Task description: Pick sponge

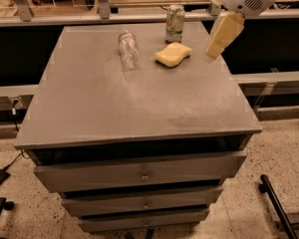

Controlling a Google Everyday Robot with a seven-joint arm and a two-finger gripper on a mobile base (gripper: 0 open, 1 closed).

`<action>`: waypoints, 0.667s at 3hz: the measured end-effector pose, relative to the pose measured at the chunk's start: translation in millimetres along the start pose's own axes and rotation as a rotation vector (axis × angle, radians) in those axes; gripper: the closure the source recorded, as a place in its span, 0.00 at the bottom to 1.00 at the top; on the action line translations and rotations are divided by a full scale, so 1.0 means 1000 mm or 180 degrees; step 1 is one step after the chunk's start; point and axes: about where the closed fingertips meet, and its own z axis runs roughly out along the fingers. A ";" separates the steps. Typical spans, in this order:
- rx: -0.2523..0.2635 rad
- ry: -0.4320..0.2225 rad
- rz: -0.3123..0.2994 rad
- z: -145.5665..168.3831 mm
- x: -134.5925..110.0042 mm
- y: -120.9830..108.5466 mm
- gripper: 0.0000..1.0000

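The sponge (pixel 173 54) is a pale yellow foam block with a pinched waist. It lies flat on the grey cabinet top (pixel 114 98), toward the far right. My gripper (pixel 214 51) hangs from the white arm at the upper right, its cream-yellow fingers pointing down and to the left. It is in the air to the right of the sponge, apart from it, over the right part of the top. It holds nothing that I can see.
A drink can (pixel 175 23) stands upright just behind the sponge. A clear plastic bottle (pixel 129 49) lies on its side to the left of the sponge. The cabinet has several drawers (pixel 142 172) in front. Black legs of a frame (pixel 279 208) stand on the floor at the right.
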 end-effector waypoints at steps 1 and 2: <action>0.0089 -0.0248 0.0190 0.005 0.002 -0.006 0.00; 0.0178 -0.0756 0.0685 0.027 0.021 -0.009 0.00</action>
